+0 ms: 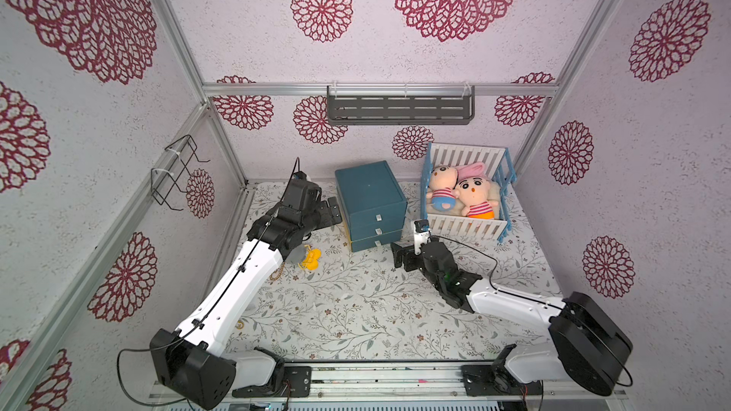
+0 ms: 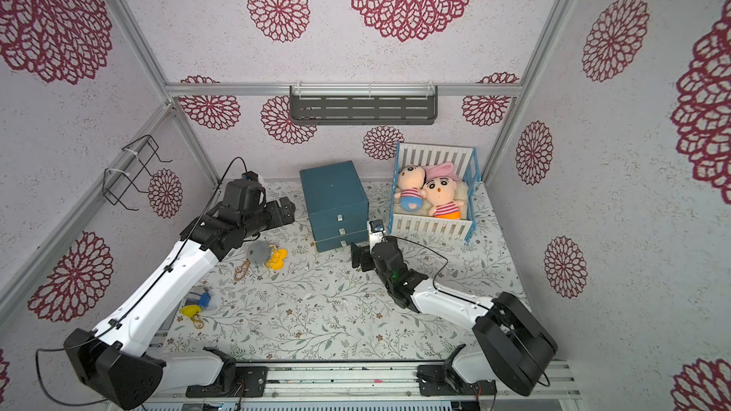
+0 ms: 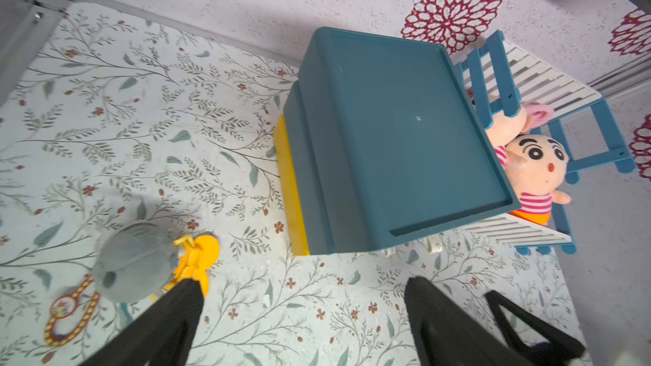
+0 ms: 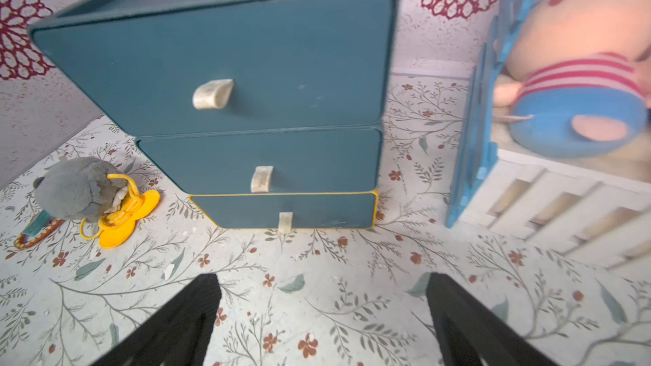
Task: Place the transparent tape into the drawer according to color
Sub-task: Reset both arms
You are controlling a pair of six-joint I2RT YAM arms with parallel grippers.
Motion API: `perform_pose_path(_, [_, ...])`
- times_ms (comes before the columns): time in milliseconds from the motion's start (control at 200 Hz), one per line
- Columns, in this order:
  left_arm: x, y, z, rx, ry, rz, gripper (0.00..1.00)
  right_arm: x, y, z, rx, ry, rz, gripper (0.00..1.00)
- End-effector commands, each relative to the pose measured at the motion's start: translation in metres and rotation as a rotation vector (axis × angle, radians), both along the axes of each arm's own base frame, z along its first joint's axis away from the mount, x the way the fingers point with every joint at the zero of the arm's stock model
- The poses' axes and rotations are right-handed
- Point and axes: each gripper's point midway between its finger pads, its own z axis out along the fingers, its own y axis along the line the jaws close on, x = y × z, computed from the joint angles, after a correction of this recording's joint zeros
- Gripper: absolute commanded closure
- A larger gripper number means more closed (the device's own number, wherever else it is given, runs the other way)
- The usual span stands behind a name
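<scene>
1. Tape rings: none shows in any view, neither on the floral mat [image 1: 356, 310] nor in either gripper. Their place cannot be told; they may lie inside the drawer cabinet [image 1: 370, 199].
2. Cabinet: three drawers, all closed. Bottom drawer [image 4: 281, 211] has a yellow rim.
3. Left gripper [image 3: 303, 325]: jaws spread wide, empty, close beside the cabinet on the robot's left.
4. Right gripper [image 4: 324, 322]: jaws spread wide, empty, facing the drawer fronts, near the bottom handle [image 4: 285, 221].
5. Handling, as a judgement: such rings should be light, stiff and slick — pinch across the outer rim, or put one finger through the hole. Squeeze gently; a small ring may pop out.
</scene>
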Motion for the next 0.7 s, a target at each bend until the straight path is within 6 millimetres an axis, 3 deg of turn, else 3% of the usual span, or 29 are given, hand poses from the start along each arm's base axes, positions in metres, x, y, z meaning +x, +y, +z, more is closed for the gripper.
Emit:
perform_pose_path(0, [-0.001,0.022,-0.005,0.102,-0.047,0.068,0.03,-0.004,-0.019,0.013,-0.019,0.001,0.013,0.01])
perform_pose_path(175, [-0.009,0.044,-0.022,0.213,-0.113,0.099,0.03,0.004,-0.076,0.021,-0.045,-0.046,-0.127,0.01])
perform_pose_path(325, [-0.011,0.059,-0.026,0.309,-0.186,0.121,0.03,0.015,-0.138,0.030,0.007,-0.127,-0.287,0.01])
perform_pose_path(465, [-0.010,0.075,-0.039,0.395,-0.224,0.148,0.03,0.027,-0.190,0.017,-0.031,-0.138,-0.472,0.01])
perform_pose_path(696, [-0.008,0.108,-0.059,0.474,-0.308,0.198,0.03,0.026,-0.230,-0.002,-0.078,-0.223,-0.627,0.01])
